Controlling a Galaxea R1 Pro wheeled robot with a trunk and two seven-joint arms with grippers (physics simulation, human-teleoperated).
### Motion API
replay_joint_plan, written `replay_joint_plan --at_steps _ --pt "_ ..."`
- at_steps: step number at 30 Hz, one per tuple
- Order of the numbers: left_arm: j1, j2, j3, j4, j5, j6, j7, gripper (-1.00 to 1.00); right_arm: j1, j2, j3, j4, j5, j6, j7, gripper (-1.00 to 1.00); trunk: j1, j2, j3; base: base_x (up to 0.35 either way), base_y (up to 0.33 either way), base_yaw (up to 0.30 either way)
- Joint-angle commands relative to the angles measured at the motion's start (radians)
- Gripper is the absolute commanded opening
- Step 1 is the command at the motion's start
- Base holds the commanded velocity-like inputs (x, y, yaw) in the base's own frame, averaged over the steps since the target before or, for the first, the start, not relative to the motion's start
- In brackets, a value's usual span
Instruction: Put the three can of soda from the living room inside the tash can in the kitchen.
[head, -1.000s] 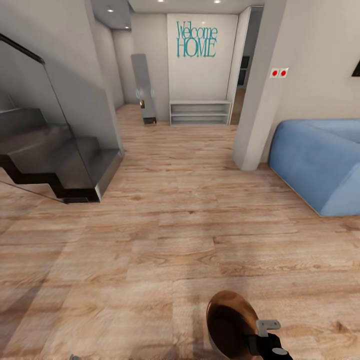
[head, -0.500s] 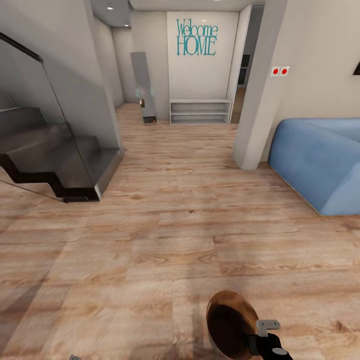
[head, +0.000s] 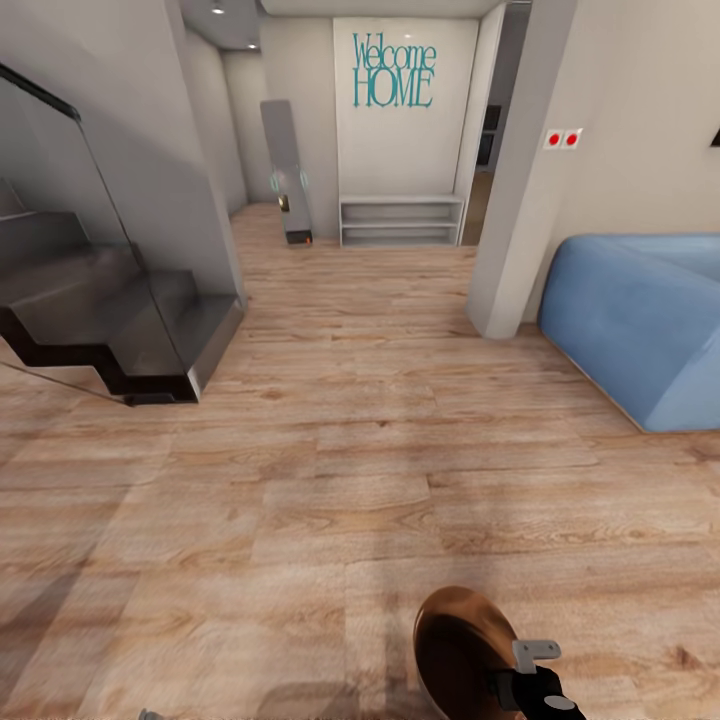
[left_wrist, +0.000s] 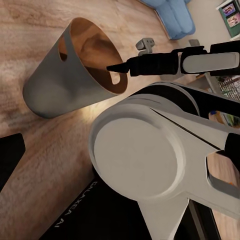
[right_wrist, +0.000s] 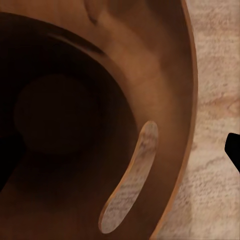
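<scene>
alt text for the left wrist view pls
The right gripper is open over the rim of a grey trash can with a glossy brown inside, above a wood floor; a blue sofa is beyond.

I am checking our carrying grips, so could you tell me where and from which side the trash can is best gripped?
Probably the rim beside a handle cutout, from above. The trash can is a thin-walled open bucket, too wide to span, so one finger inside and one outside suits it. The right gripper sits at the rim by a cutout there.
</scene>
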Motion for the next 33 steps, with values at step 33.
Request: replay_joint_plan --at_steps 33 --pt "0.000 0.000 0.000 0.000 0.000 0.000 0.000 1.00 0.000 0.000 0.000 0.000 0.000 0.000 0.000 1.00 0.000 0.000 -0.028 0.000 0.000 0.000"
